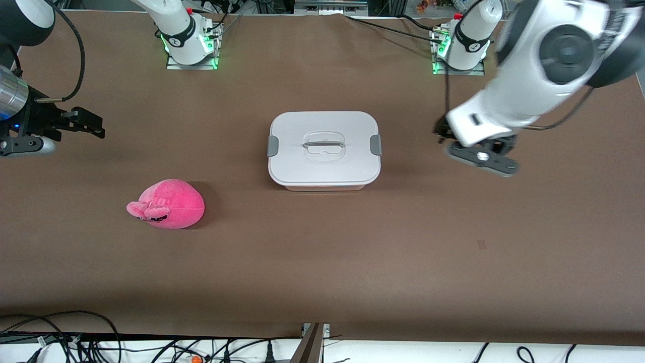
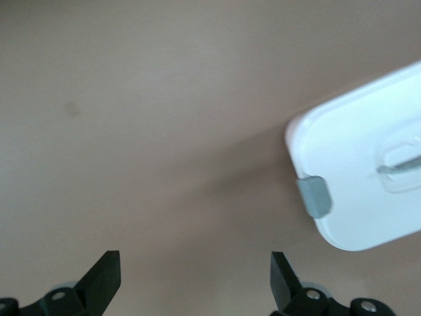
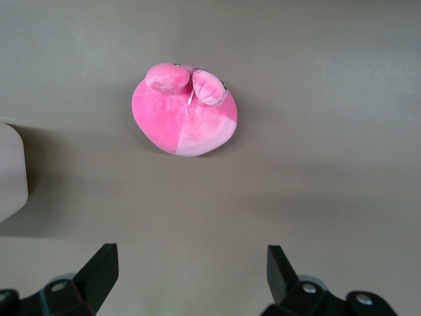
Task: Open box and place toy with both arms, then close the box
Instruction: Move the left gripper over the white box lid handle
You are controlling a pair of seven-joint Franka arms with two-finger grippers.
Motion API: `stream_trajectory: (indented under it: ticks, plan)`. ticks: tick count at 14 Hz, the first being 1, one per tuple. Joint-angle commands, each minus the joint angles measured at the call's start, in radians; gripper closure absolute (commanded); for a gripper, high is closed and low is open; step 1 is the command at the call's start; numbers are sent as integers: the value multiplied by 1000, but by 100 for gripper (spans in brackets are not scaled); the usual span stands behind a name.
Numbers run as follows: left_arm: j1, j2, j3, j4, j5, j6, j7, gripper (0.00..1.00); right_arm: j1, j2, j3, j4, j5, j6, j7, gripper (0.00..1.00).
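Observation:
The box stands in the middle of the table with its white lid on. Grey clips sit at both short ends, and a clear handle is set into the lid's centre. The pink toy lies on the table, nearer to the front camera than the box and toward the right arm's end. My left gripper hangs open over bare table beside the box, at the end with one grey clip. My right gripper is open and empty over the table, apart from the toy.
Brown cloth covers the table. The two arm bases stand along the edge farthest from the front camera. Cables lie off the table's edge nearest to that camera. In the right wrist view, a corner of the box shows at the frame's edge.

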Motion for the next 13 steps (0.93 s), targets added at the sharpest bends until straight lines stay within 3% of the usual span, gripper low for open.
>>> stream_trajectory:
  ticks: [1, 8, 11, 13]
  plan:
    - [-96, 50, -1, 35, -28, 3, 14, 0, -3, 6, 0, 21, -8, -21, -10, 0]
    - [-348, 197, -5, 27, -2, 300, 115, 0, -3, 7, 0, 23, -8, -21, -10, 0]
    - [-393, 240, -12, 29, 154, 322, 146, 0, -3, 7, 0, 23, -8, -21, -10, 0]
    - [-407, 262, -12, 19, 179, 349, 227, 0, -3, 6, 0, 23, -8, -21, -10, 0]
